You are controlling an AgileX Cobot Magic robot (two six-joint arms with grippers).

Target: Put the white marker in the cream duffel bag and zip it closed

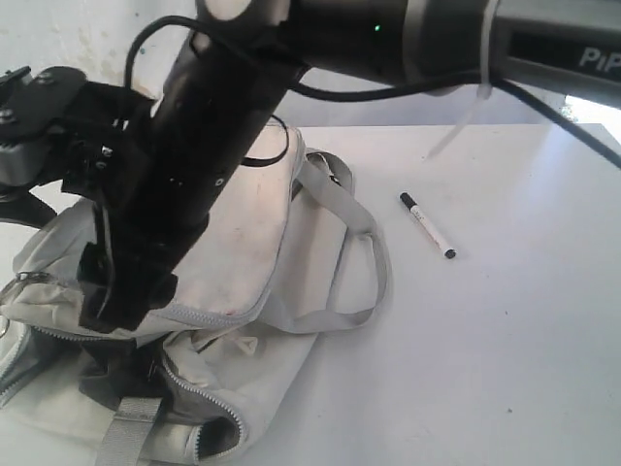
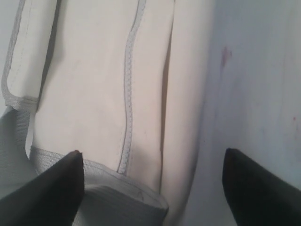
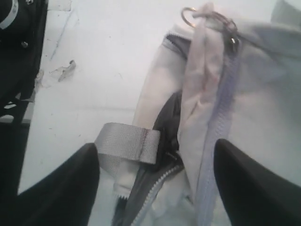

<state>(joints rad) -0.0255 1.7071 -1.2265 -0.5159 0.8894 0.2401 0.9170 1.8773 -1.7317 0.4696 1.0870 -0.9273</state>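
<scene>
The cream duffel bag [image 1: 243, 243] lies on the left of the white table, its grey zipper [image 1: 194, 316] partly undone at the near end. The white marker [image 1: 427, 225], black-capped, lies alone on the table to the bag's right, with no gripper near it. My right arm reaches across the middle, and its gripper [image 1: 116, 374] hangs open over the bag's near-left end. Between its fingers are a grey strap loop [image 3: 127, 143], zipper teeth [image 3: 155, 188] and dark lining [image 3: 169, 117]. My left gripper [image 2: 153, 153] is open above the bag's cream fabric [image 2: 94, 84] and grey webbing [image 2: 117, 197].
The bag's grey carry straps [image 1: 359, 233] loop out on the table towards the marker. A metal ring [image 3: 190, 16] hangs from a zipper pull at the bag's corner. My left arm [image 1: 39, 126] sits at the far left behind the bag. Bare white table [image 1: 505, 340] stretches to the right.
</scene>
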